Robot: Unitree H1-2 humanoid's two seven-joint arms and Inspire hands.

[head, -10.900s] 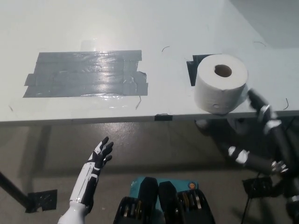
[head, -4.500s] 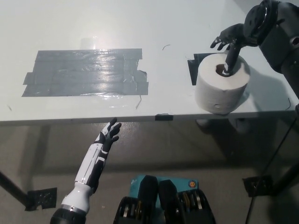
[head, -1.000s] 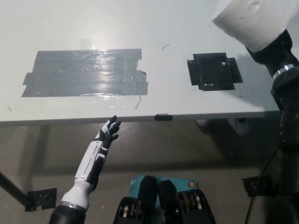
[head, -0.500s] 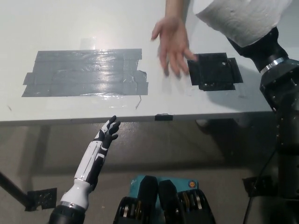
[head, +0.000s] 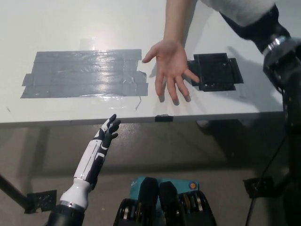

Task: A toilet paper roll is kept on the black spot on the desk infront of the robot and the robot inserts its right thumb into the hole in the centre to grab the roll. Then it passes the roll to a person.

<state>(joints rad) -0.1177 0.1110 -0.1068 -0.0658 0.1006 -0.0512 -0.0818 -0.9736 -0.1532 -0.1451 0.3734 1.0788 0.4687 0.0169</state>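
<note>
The white toilet paper roll (head: 237,8) is lifted off the desk, only its lower part showing at the top right edge of the head view. My black right hand (head: 252,26) carries it from below; the fingers are hidden by the roll and the frame edge. The black spot (head: 214,71) on the desk lies bare beneath. A person's hand (head: 171,70) reaches in from the top, palm up and fingers spread, just left of the black spot. My white left hand (head: 106,134) rests open below the desk's front edge.
A large patch of grey tape (head: 84,73) covers the left part of the white desk (head: 70,110). A small black mark (head: 163,117) sits on the desk's front edge. My black right forearm (head: 284,61) stands over the desk's right end.
The roll has risen further toward the top right, almost out of the picture. The person's hand has come nearer and lower, now spread palm up beside the black spot. My left hand is unmoved.
</note>
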